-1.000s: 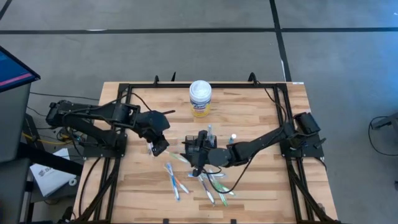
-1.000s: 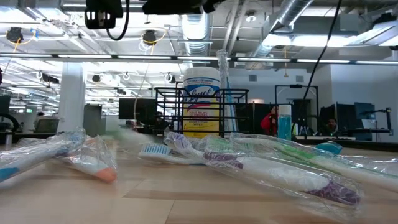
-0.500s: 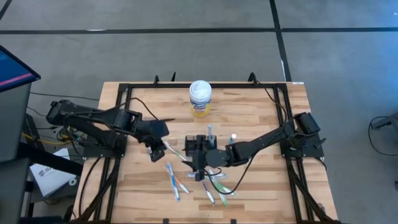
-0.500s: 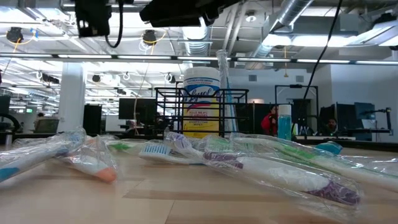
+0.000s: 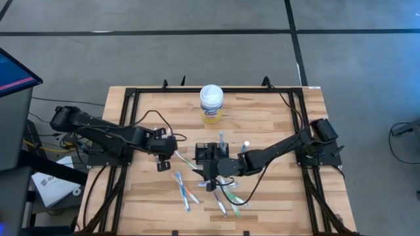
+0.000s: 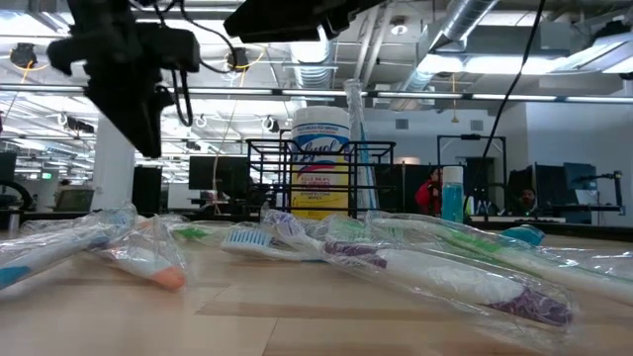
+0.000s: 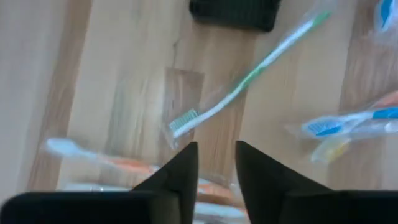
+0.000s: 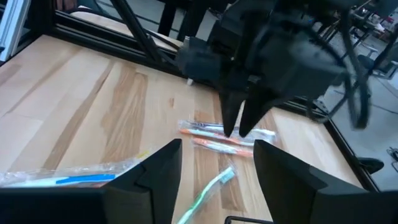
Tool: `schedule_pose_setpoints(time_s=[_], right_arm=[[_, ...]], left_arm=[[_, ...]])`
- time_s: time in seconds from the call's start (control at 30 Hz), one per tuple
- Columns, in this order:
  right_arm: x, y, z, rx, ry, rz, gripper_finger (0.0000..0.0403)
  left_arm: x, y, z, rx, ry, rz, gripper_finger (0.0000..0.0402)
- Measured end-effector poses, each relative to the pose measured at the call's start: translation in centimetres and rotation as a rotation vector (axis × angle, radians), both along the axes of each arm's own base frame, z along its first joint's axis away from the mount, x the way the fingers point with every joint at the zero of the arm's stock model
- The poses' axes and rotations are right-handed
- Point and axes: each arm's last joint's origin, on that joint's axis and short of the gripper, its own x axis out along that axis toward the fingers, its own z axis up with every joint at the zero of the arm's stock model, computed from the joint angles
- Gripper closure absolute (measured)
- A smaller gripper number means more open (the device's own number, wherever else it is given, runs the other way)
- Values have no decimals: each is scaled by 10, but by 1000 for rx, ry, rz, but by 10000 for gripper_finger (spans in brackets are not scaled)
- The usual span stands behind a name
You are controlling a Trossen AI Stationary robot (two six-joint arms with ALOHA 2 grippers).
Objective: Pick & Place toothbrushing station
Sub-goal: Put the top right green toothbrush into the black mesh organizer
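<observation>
The toothbrushing station [image 5: 209, 153] is a small black wire holder standing on the table's middle, with one toothbrush [image 6: 351, 129] upright in it. My left gripper [image 7: 216, 165] hangs open just above the table, left of the station, fingers pointing down over wrapped toothbrushes. A green toothbrush [image 7: 249, 78] in a clear wrapper lies flat just beyond its fingertips. My right gripper [image 8: 217, 162] is open with nothing between its fingers, above the station's near side [image 5: 210, 169], facing my left gripper [image 8: 239, 127].
A white canister with a yellow label [image 5: 211, 103] stands behind the station. A small blue tube with a white cap [image 5: 246, 145] stands to the station's right. Several wrapped toothbrushes [image 5: 197, 190] lie toward the near edge. A black frame [image 5: 216, 90] runs around the table.
My left gripper has come down from high above the table to just over the toothbrushes left of the station, and its wrist has rolled on the way.
</observation>
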Motion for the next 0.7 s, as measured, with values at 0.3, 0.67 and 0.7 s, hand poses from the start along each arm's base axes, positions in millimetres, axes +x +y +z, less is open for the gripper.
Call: schedule_pose_setpoints(time_s=[0.3, 0.67, 0.7], right_arm=[[0, -1, -1, -12, 11, 0, 219], [-1, -1, -2, -18, 26, 0, 217], [-1, -2, -2, -18, 28, 0, 218]], left_arm=[[20, -3, -33, 142, 76, -221, 221], [37, -4, -67, 241, 175, -308, 214], [38, -5, -68, 245, 174, -321, 215]])
